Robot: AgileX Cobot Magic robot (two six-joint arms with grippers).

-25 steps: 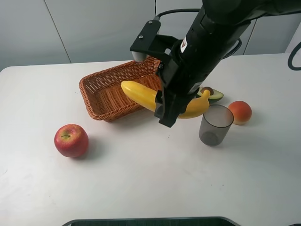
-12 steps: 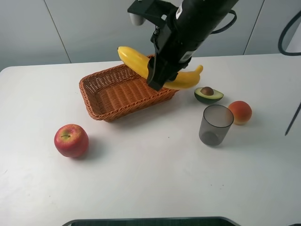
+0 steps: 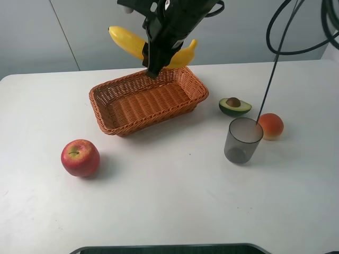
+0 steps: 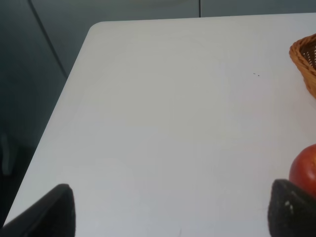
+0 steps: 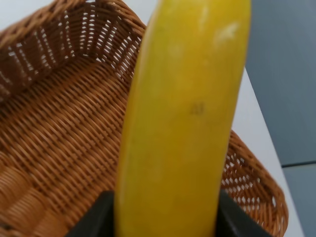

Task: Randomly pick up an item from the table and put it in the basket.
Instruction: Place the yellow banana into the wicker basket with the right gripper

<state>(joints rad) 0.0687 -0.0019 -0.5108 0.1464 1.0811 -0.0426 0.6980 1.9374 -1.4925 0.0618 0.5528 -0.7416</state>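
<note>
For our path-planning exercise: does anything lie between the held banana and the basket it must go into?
Nothing visible does. The right gripper holds the banana in the air over the basket, whose inside is bare.

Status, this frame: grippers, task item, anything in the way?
Right gripper shut on long curved yellow banana, held above rectangular woven wicker basket. Left gripper open, holding nothing. Nothing between banana and basket.

Pale grey wall panels (image 3: 53, 37) stand behind the white desk (image 3: 175, 206), split by thin dark seams; one seam (image 3: 64, 34) slants on the left. The light is soft and even, throwing only faint shadows on the desk top. In the left wrist view, darker grey-green panels (image 4: 123, 10) lie beyond the desk's rounded corner. A dark curved strip (image 3: 169, 248) edges the near side.
</note>
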